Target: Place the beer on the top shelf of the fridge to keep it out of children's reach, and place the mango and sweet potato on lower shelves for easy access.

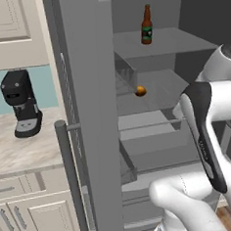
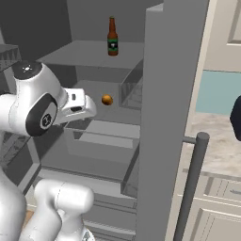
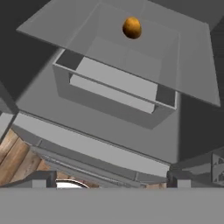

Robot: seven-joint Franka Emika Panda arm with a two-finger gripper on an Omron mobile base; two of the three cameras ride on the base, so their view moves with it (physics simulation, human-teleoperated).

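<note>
Nearest the camera, the gripper [image 3: 109, 181] stood with its jaws spread wide and nothing between them, low before the open fridge [image 1: 90, 114]. Inside the fridge, the beer [image 1: 146, 25] stood upright on the top shelf [image 1: 180, 41], and the mango [image 1: 140, 91] lay on the shelf just below. Being round, smooth and probably light, the mango would likely roll; take it across its middle.
</note>
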